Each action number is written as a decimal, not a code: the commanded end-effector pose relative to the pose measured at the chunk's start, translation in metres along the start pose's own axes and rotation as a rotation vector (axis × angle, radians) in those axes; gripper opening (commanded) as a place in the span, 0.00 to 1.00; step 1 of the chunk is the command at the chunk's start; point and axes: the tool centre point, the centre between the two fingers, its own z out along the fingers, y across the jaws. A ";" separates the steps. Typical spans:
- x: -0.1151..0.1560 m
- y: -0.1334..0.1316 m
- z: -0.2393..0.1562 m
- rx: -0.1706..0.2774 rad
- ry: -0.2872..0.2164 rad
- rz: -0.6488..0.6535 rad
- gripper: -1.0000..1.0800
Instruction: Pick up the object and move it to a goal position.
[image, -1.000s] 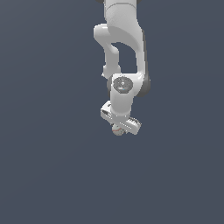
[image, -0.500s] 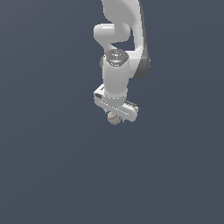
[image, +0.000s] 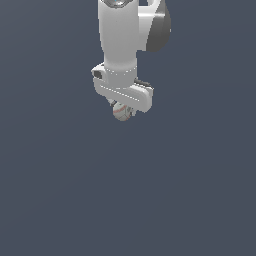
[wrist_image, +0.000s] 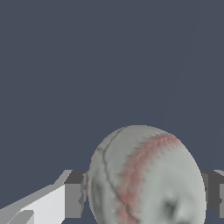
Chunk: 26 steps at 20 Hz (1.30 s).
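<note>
The object is a small off-white ball (image: 121, 112) with reddish stitch lines, tucked under the white hand of the arm in the exterior view. My gripper (image: 122, 111) is shut on it, and most of the fingers are hidden behind the hand's body. In the wrist view the ball (wrist_image: 146, 177) looms large, showing a red seam and dark marks. Grey finger pads (wrist_image: 74, 194) press against it from both sides. Ball and hand hang in the upper middle of the exterior view against the plain grey background.
A uniform dark grey-blue surface (image: 190, 190) fills both views. The white arm (image: 122, 35) comes down from the top edge of the exterior view. No other objects show.
The arm and the held ball have moved toward the exterior view's top, and the wrist has turned, so the hand now faces the camera differently. The grip on the ball is unchanged.
</note>
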 end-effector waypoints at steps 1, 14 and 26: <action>0.000 0.009 -0.030 0.001 0.001 0.000 0.00; 0.002 0.049 -0.157 0.000 0.001 0.000 0.00; 0.005 0.061 -0.204 -0.001 0.002 -0.001 0.00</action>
